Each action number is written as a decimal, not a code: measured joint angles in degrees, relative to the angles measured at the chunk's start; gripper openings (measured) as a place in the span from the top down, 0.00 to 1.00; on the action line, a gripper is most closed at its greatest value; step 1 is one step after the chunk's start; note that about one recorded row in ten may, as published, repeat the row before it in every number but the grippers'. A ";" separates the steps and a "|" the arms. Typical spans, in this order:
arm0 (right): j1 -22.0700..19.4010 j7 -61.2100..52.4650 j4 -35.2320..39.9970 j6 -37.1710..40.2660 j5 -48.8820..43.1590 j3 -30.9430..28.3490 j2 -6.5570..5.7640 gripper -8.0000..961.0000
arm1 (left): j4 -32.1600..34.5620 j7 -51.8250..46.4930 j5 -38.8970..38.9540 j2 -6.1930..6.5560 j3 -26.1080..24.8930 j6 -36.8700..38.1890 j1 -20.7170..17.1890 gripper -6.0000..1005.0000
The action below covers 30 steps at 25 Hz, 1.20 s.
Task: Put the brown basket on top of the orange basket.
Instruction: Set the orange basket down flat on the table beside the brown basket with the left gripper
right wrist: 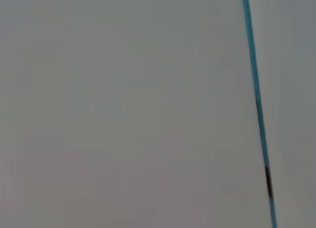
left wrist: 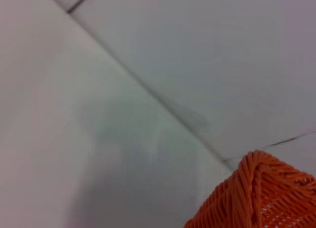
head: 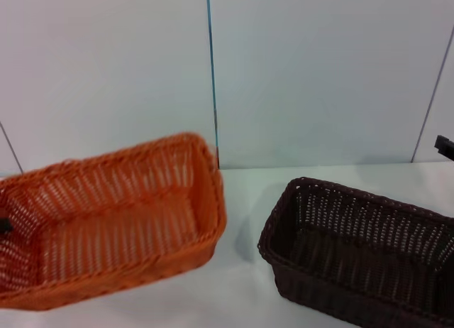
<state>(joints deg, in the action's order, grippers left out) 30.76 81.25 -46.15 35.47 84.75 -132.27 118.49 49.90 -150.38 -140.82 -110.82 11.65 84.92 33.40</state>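
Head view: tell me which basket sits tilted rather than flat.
The orange basket, on the robot's left, sits tilted. The brown basket on the right rests flat on the table.

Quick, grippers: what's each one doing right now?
Left gripper: at the orange basket's left end; it grips the basket.
Right gripper: at the right edge, above the brown basket; holds nothing.

The orange basket, a rectangular bright orange wicker piece with openwork sides and a braided rim, sits tilted at about eight o'clock in the head view, open side up and empty. The brown basket, dark chocolate wicker of like shape, rests at four o'clock, apart from it, also empty.
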 joint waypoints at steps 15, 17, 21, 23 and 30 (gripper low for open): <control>0.41 0.12 -0.65 -2.29 -0.99 0.26 -0.62 0.42 | -1.82 0.41 3.35 -5.72 2.93 -9.06 1.17 0.81; 0.61 0.13 -0.71 -2.33 -0.99 0.26 -0.66 0.42 | -2.62 0.63 3.64 -6.33 3.75 -12.18 1.17 0.81; 1.00 0.13 -0.87 -2.35 -1.21 0.26 -0.66 0.42 | -4.61 2.00 5.04 -7.23 5.31 -18.44 1.15 0.81; 1.11 0.13 -1.10 -2.31 -1.53 0.26 -0.66 0.42 | -5.60 2.48 5.42 -7.40 5.86 -21.07 1.02 0.81; 1.34 0.13 -1.52 -1.86 -1.70 0.26 -0.63 0.42 | -6.84 3.42 5.62 -8.58 6.54 -26.65 -0.28 0.80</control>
<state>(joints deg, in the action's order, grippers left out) 32.11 81.39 -47.68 33.61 83.05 -132.01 117.85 43.06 -146.96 -135.20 -119.40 18.18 58.27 33.12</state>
